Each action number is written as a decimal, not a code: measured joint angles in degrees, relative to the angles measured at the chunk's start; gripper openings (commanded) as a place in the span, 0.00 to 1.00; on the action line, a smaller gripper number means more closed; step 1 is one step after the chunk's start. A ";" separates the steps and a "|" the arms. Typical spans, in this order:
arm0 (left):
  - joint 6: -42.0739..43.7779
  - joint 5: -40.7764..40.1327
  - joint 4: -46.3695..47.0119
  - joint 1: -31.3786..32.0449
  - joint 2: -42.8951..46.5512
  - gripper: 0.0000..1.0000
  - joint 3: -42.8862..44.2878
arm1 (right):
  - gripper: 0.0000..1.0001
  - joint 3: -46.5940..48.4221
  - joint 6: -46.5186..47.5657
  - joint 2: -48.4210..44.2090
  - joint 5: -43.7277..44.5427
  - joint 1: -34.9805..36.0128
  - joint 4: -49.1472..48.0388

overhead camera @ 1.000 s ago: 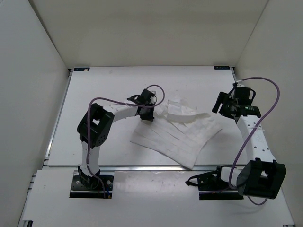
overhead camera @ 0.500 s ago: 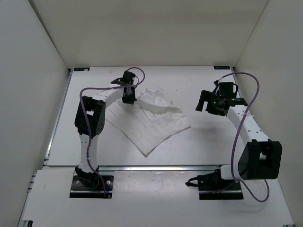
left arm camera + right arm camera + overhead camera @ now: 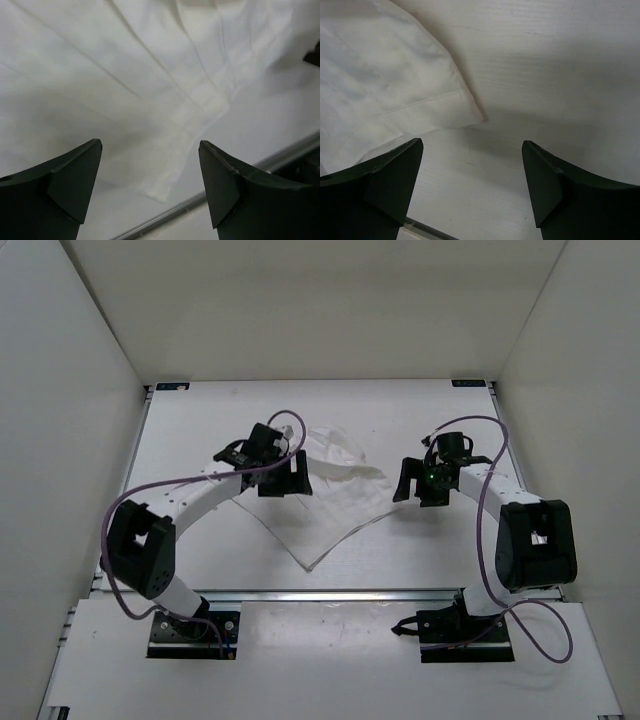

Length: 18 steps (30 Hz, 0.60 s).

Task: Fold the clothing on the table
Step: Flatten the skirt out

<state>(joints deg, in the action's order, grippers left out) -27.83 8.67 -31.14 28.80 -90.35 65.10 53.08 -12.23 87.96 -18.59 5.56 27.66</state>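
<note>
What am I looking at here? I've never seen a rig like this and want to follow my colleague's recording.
These are two robot arms bolted at the near edge of a white table, each ending in a two-finger gripper. The wide picture comes from a fixed camera above and behind them. The other two come from cameras on the wrists, so the dark wedges at the bottom are each gripper's own fingers. A wrinkled white piece of clothing lies flat on the table. The left gripper is over the cloth, the right gripper beside its edge. Both are open and hold nothing.
</note>
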 measured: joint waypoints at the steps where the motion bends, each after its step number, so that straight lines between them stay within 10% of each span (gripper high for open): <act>1: -1.25 1.31 1.16 0.83 1.49 0.88 -2.56 | 0.75 -0.59 0.07 0.00 -0.44 -0.02 -0.11; 18: -17.81 7.08 13.66 1.07 18.47 0.83 -25.49 | 0.40 0.22 3.78 7.23 -4.26 -0.33 -3.87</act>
<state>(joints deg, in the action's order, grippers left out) -45.65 15.75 -17.47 29.87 -71.88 39.62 53.30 -8.45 95.20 -22.85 5.23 23.79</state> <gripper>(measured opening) 0.837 0.458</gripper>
